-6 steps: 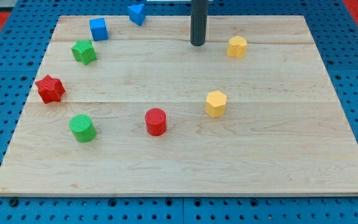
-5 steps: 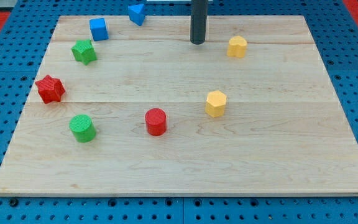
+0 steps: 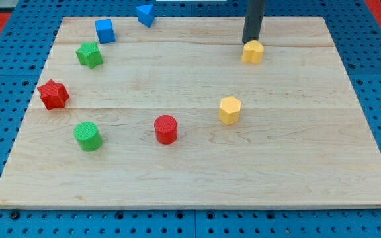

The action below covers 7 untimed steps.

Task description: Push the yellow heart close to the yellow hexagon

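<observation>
The yellow heart lies on the wooden board near the view's top right. The yellow hexagon lies below it and slightly left, near the board's middle right. My tip stands just above the yellow heart, at its top edge, touching or almost touching it. The dark rod rises out of the view's top.
A blue cube and blue triangle lie at the top left. A green star, red star and green cylinder lie along the left. A red cylinder lies left of the hexagon.
My tip has moved to the view's right, from left of the yellow heart to just above it. The heart has moved slightly toward the view's bottom; no other block has visibly moved.
</observation>
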{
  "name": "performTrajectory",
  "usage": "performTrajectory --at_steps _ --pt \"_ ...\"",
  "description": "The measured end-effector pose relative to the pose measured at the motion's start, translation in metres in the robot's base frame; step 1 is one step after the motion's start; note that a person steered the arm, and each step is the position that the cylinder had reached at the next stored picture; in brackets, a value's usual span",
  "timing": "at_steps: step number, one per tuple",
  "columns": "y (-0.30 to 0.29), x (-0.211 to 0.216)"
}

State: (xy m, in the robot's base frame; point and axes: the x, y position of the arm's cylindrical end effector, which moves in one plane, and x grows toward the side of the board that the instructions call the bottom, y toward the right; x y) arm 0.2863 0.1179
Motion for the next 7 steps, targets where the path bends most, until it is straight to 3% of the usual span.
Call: performTrajectory --at_steps 1,3,5,7 --pt "0.005 0.034" --pt "0.027 0.046" --pt "-0.011 0.037" --pt "-0.123 -0.013"
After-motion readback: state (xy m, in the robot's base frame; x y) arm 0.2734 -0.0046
